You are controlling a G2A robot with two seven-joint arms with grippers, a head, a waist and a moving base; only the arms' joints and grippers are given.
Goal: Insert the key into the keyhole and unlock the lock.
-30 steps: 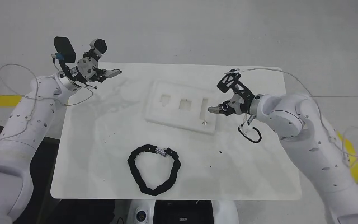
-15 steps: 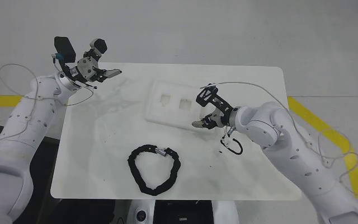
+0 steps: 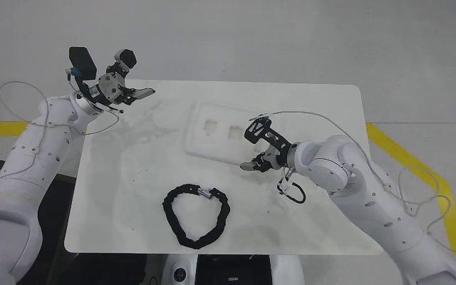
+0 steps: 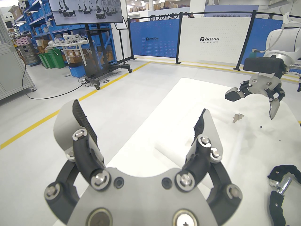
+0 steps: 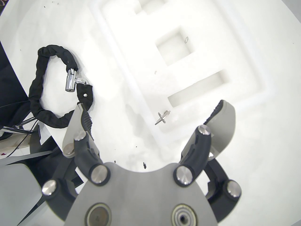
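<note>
- Right wrist view: key (image 5: 162, 118), small, bright metal, lying on the rim of the foam tray (image 5: 122, 55), just beside its slot-shaped pocket.
- Handling, key: judge it light, stiff, thin and slippery, likely to skate or tip when pinched. You should take it by the broad head and leave the blade free for the keyhole.
- Same view: right tool (image 5: 150, 109), fingers spread wide, holding nothing, poised over the tray corner with the key just ahead of it.
- Top view: lock (image 3: 196, 215), black-sleeved, looped on the desk (image 3: 128, 199), well apart from the key. A chrome cylinder (image 5: 70, 83) joins its ends.
- Handling, lock: judge the loop heavy and floppy, the cylinder hard and slick. You would steady it at the cylinder.
- Left wrist view: left tool (image 4: 140, 109), wide open, empty, at the desk's far left corner.
</note>
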